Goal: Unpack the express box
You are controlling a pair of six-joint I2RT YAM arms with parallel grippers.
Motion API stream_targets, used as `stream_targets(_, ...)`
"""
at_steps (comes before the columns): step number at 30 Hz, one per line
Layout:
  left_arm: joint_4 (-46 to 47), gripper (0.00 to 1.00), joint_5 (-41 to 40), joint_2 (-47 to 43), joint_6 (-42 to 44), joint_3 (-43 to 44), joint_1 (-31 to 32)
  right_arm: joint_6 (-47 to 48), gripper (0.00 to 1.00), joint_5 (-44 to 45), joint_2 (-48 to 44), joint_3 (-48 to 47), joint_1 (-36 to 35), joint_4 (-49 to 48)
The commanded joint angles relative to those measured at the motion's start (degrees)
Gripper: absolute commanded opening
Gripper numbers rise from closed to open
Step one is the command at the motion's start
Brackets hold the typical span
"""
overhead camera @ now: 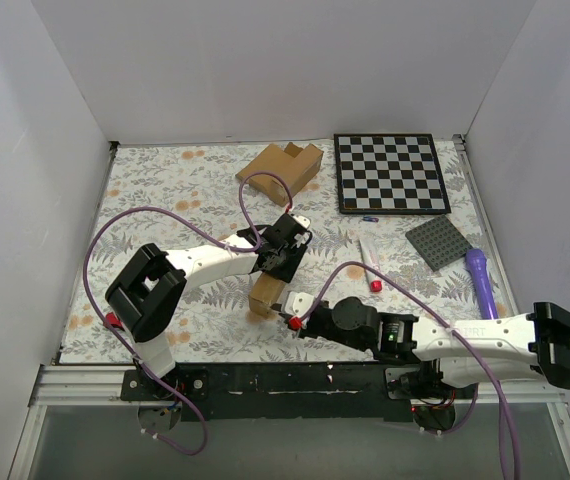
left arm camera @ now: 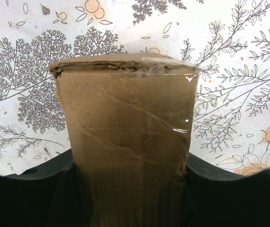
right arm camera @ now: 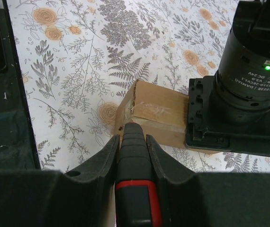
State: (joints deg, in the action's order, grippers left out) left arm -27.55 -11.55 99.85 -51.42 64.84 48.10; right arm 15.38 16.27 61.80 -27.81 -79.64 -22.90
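Note:
The express box (overhead camera: 264, 297) is a small brown taped carton on the floral table, near the front middle. My left gripper (overhead camera: 273, 272) is shut on it; in the left wrist view the box (left arm camera: 125, 132) fills the space between my black fingers (left arm camera: 26, 194), its taped end pointing away. My right gripper (overhead camera: 296, 310) is shut on a black and red cutter (right arm camera: 136, 189). The cutter's tip rests against the near end of the box (right arm camera: 158, 106), at its taped corner. The left wrist (right arm camera: 241, 94) covers the box's far part in the right wrist view.
A larger notched cardboard box (overhead camera: 281, 168) stands at the back. A chessboard (overhead camera: 390, 172), a grey studded plate (overhead camera: 438, 242), a purple tool (overhead camera: 482, 280) and a white tube with a red cap (overhead camera: 369, 268) lie to the right. White walls enclose the table.

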Motion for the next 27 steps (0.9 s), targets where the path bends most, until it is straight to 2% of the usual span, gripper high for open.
stream_targets(1, -2.2, 0.0, 0.7, -0.2, 1.1, -2.3, 0.1, -0.4, 0.01, 1.5, -3.0, 0.7, -0.3, -3.1)
stream_targets(7, -2.2, 0.0, 1.0, 0.1, 0.9, -1.8, 0.1, 0.6, 0.01, 1.0, -4.2, -1.2, -0.7, -7.6)
stream_targets(17, -2.2, 0.0, 2.1, 0.3, 0.4, -2.0, 0.1, 3.3, 0.01, -0.2, 3.9, -4.9, -0.8, -12.5)
stream_targets(27, -2.3, 0.0, 2.1, 0.1, 0.5, -2.3, 0.1, 4.0, 0.01, 1.6, 4.3, -5.9, -0.8, -15.3)
